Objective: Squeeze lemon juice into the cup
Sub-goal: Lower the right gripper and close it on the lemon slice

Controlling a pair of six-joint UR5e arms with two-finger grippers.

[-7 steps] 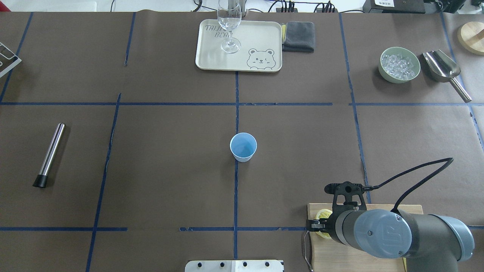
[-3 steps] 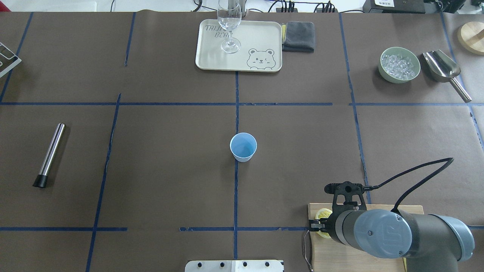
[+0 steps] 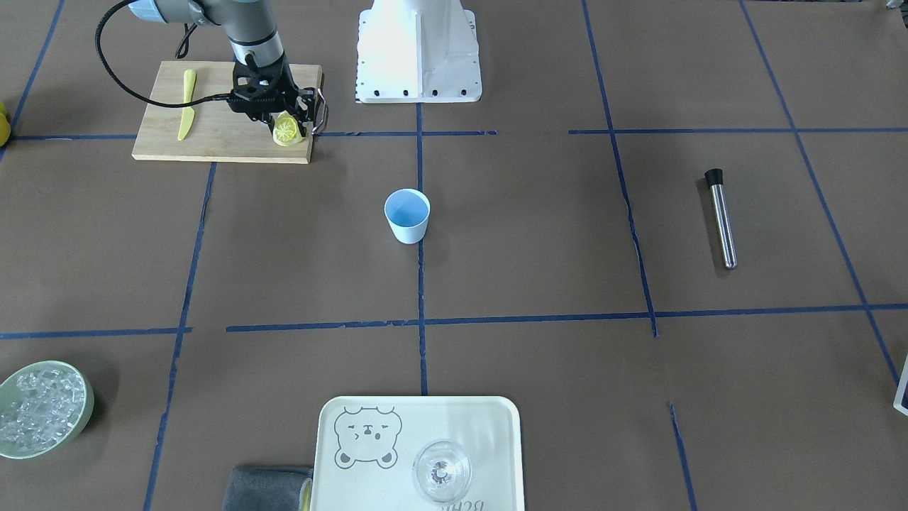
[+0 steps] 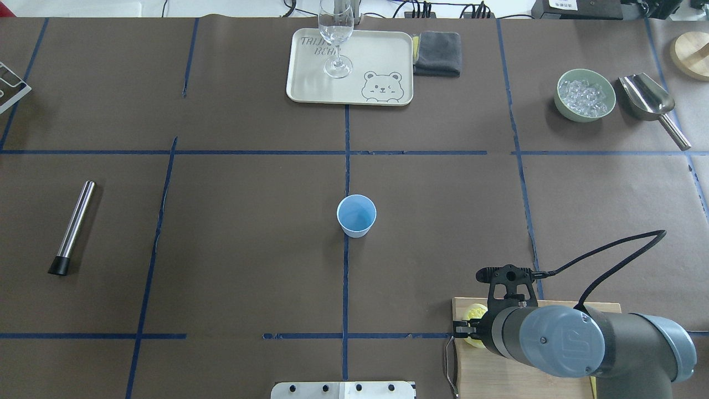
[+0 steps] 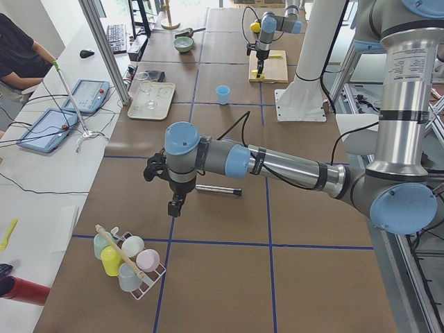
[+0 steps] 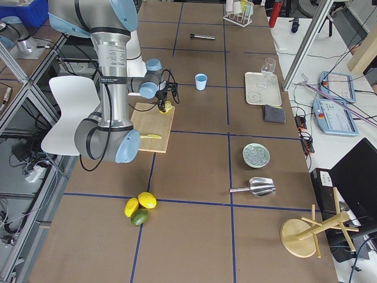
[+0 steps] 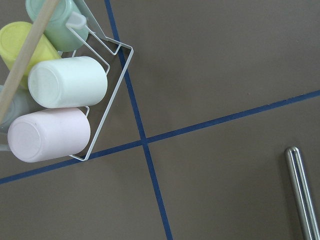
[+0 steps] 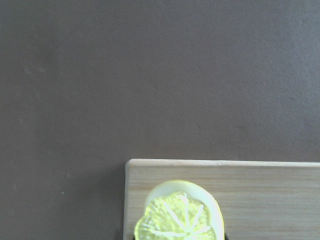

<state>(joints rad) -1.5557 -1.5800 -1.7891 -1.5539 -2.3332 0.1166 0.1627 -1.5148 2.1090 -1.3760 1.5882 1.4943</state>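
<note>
Since the lemon (image 3: 286, 130) is over on the cutting board (image 3: 213, 145) and nowhere near the cup (image 3: 407, 215), I'd say I'm on the pickup step. My right gripper (image 3: 289, 121) sits right down on the slice, at the board corner nearest the cup. The jaws are narrowed around it, but honestly I can't tell if they're actually clamped.

The slice shows its cut face up at my wrist camera. It's a disc, so there's no real long axis, just the thin one running roughly vertical. The cup stands upright, mouth up, well apart at mid-table.

Next I need a firm pinch, a lift, a carry over that mouth, then the squeeze. My left gripper (image 5: 175, 207) hangs near the metal rod (image 5: 218, 189); it's empty, but I can't tell how open it is.
</note>
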